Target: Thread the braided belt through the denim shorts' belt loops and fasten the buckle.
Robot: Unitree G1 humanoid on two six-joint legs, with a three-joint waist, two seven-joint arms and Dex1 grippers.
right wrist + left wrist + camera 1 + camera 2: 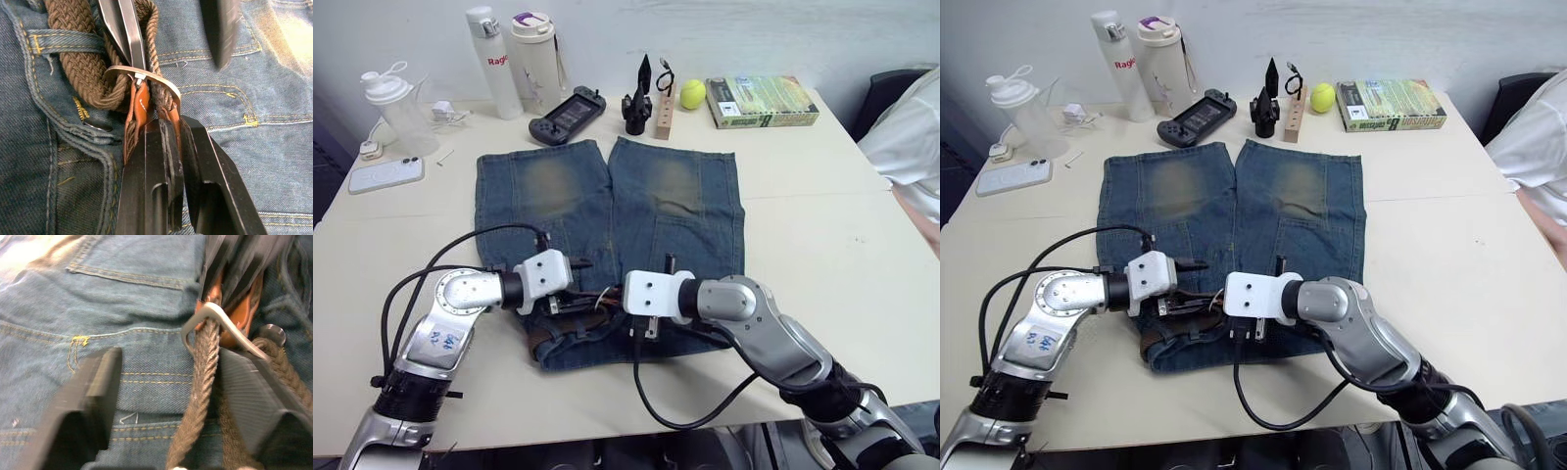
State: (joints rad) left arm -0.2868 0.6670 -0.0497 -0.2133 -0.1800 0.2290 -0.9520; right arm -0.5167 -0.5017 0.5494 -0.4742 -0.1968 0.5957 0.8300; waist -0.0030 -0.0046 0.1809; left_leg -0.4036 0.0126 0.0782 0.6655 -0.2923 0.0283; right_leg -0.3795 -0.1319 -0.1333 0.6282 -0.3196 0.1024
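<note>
Right gripper clamps the smooth brown leather end of the braided brown woven belt just behind the small silver metal frame buckle; left gripper hangs released around the braid. We see belt passing under one narrow denim belt loop on the faded blue denim shorts, at the waistband near us. Fastening looks underway, unfinished. Remaining loops and prong stay hidden.
</note>
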